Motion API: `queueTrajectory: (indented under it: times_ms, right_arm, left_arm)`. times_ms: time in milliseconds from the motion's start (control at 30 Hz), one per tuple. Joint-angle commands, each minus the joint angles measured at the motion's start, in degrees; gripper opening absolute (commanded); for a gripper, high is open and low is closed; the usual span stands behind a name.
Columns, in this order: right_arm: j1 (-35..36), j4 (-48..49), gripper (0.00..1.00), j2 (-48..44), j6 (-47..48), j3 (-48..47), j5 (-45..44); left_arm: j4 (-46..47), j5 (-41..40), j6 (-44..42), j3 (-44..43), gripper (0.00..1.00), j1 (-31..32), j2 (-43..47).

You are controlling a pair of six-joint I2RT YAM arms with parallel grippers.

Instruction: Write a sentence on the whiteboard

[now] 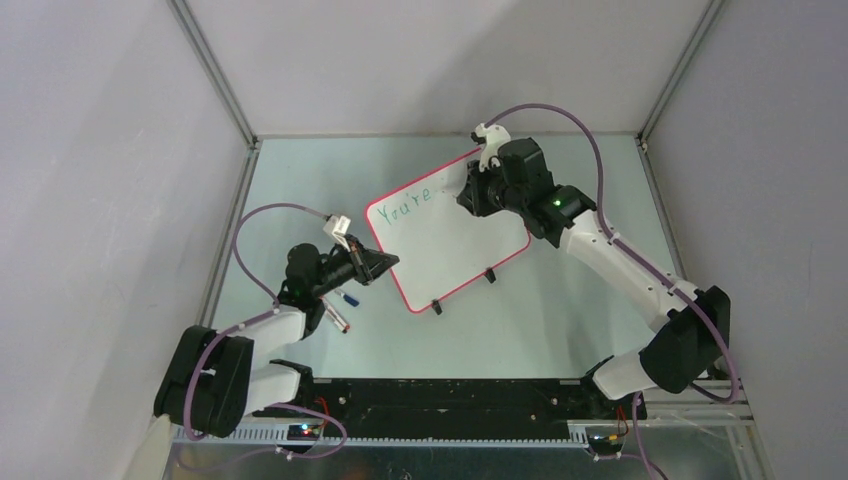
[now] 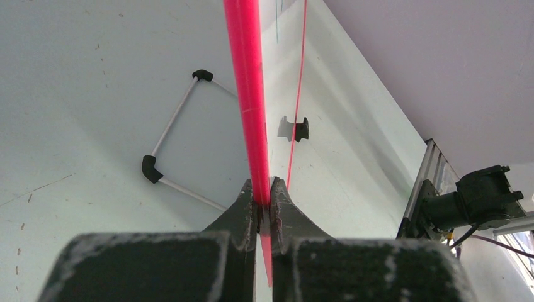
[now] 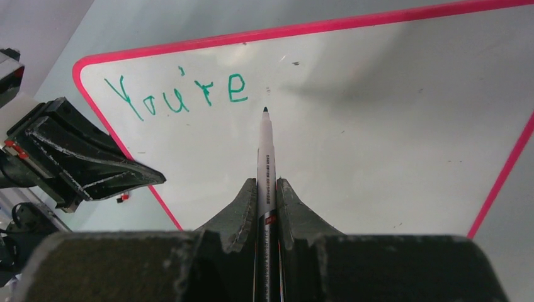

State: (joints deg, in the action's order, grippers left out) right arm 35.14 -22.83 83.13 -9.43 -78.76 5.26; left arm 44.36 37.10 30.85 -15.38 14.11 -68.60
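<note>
The whiteboard lies tilted in the middle of the table, white with a red-pink rim, and "You're" is written on it in green near its far left corner. My left gripper is shut on the board's near-left rim, pinched between the fingers in the left wrist view. My right gripper is shut on a white marker. The marker's dark tip stands just right of the "e" of "You're", at or just above the whiteboard.
Two loose pens lie on the table by my left arm. Two black clip feet sit on the board's near edge. A white rod frame with black corners shows left of the rim. Enclosure walls stand close on three sides.
</note>
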Motion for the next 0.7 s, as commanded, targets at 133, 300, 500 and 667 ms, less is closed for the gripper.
queueTrajectory:
  times_ms: [133,300,500,667]
  right_arm:
    - [4.69,0.20,0.00,-2.15,0.07,1.11,1.18]
    - [11.02,1.28,0.00,-3.20,0.02,3.66,-1.93]
    - [14.23,0.70,0.00,-1.98,0.05,3.70,-4.36]
    - [16.33,1.62,0.00,-1.11,0.35,3.64,-6.63]
  left_arm:
    - [-5.78,-3.92,-7.99,0.03,0.02,0.78,-0.23]
    - [-6.19,-4.22,-8.19,-0.05,0.02,0.80,0.15]
    - [-6.69,-4.59,-8.57,0.01,0.03,0.78,0.65]
    - [-6.68,-4.51,-8.42,-0.14,0.04,0.79,0.29]
